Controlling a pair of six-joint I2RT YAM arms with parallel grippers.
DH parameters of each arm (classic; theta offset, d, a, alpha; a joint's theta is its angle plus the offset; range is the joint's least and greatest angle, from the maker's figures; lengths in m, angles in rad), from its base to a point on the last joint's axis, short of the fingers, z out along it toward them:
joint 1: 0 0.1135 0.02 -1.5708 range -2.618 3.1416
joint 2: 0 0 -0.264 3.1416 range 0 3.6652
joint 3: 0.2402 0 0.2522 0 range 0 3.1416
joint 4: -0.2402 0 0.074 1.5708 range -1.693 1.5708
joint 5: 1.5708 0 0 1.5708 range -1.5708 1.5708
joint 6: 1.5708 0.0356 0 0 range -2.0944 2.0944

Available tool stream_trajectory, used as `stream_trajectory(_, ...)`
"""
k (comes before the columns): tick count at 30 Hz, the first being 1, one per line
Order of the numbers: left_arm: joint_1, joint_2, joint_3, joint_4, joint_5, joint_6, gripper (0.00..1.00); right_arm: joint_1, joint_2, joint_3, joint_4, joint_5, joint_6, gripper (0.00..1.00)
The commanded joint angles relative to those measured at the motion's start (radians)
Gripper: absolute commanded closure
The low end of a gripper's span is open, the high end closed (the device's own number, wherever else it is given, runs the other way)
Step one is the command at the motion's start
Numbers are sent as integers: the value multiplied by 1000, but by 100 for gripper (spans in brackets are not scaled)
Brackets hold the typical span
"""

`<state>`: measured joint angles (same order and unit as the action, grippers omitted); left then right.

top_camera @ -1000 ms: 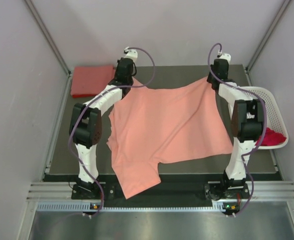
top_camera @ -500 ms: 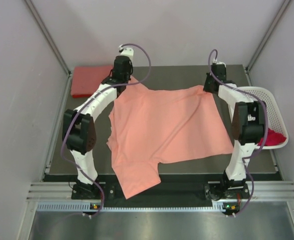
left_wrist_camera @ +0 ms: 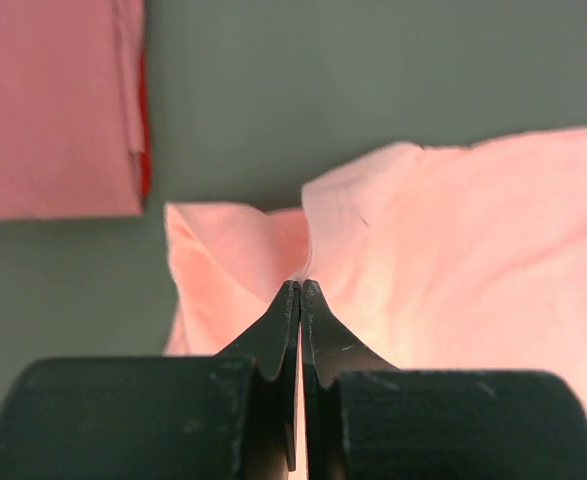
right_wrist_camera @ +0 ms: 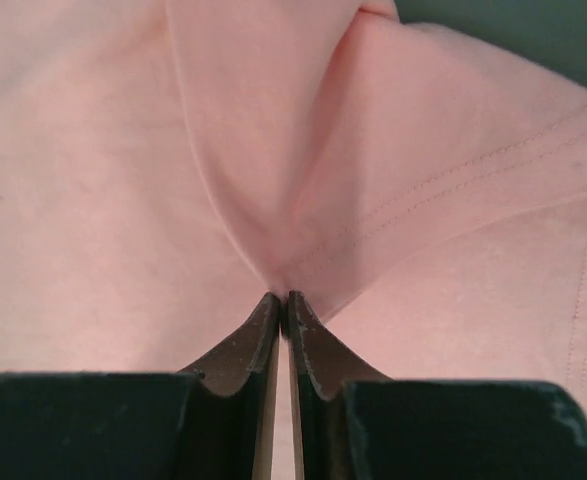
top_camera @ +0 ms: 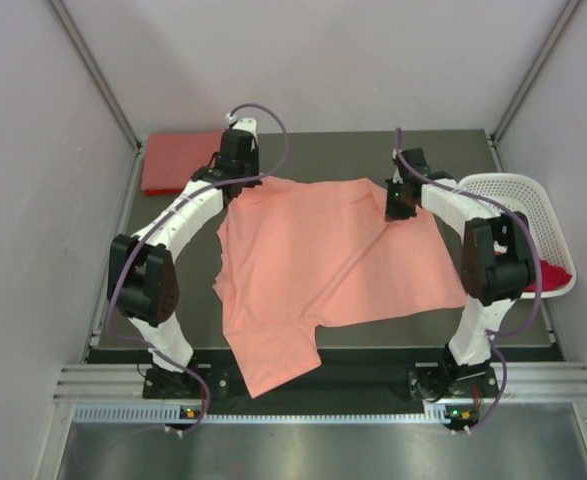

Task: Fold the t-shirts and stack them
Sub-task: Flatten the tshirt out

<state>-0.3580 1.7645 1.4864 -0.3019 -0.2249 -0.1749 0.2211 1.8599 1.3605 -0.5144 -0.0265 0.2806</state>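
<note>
A light salmon-pink t-shirt [top_camera: 323, 260] lies spread over the dark table, one sleeve hanging over the near edge. My left gripper [top_camera: 241, 182] is shut on its far left corner, the fabric bunched at the fingertips [left_wrist_camera: 300, 287]. My right gripper [top_camera: 398, 212] is shut on a fold of the same shirt near its far right, and the cloth puckers up from the pinch [right_wrist_camera: 283, 297]. A folded coral-red t-shirt [top_camera: 183, 160] rests at the far left and also shows in the left wrist view [left_wrist_camera: 53, 100]. A magenta-red t-shirt [top_camera: 548, 272] sits in the basket.
A white perforated basket [top_camera: 523, 195] stands at the right table edge beside the right arm. Bare dark table [top_camera: 323, 155] shows beyond the shirt's far edge. Grey walls close in the left, right and back sides.
The right gripper has carried its corner inward and toward the near side, over the shirt. The left arm has shifted slightly left. The shirt's far edge has sunk and slackened.
</note>
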Motion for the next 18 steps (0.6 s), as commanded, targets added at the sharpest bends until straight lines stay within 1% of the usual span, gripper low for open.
stream_trajectory(1,-2,-77,-46,-13,105,-78,100,18,-28,-26,-78,-30,-34,91)
stream_trajectory(2,-6,-83,-52,-14,114,-83,100,21,-31,-40,-78,-32,-34,89)
stream_trajectory(5,-21,-97,-74,-17,130,-92,100,20,-13,-25,-113,-33,-27,78)
stream_trajectory(6,-25,-99,-78,-22,133,-92,100,21,-4,-18,-121,-30,-11,65)
stream_trajectory(8,-29,-106,-83,-28,142,-92,100,21,-14,2,-136,-18,29,52)
stream_trajectory(9,-32,-111,-84,-32,145,-92,100,21,-25,5,-138,-13,96,42)
stream_trajectory(11,-35,-128,-100,-39,151,-92,100,23,-77,-1,-131,10,190,40)
stream_trajectory(12,-36,-134,-106,-39,154,-92,100,33,-102,-14,-115,20,310,32)
stream_trajectory(13,-36,-148,-118,-40,154,-94,100,38,-125,-56,-95,58,387,29)
stream_trajectory(14,-38,-155,-124,-42,157,-94,100,38,-172,-82,-70,66,464,29)
stream_trajectory(15,-38,-161,-129,-43,156,-95,100,38,-195,-113,-2,82,634,27)
stream_trajectory(16,-38,-175,-138,-46,156,-95,100,38,-217,-186,40,118,714,27)
stream_trajectory(17,-38,-180,-143,-48,154,-97,100,38,-258,-222,94,135,791,27)
stream_trajectory(18,-38,-186,-152,-49,154,-97,100,41,-280,-266,225,148,940,28)
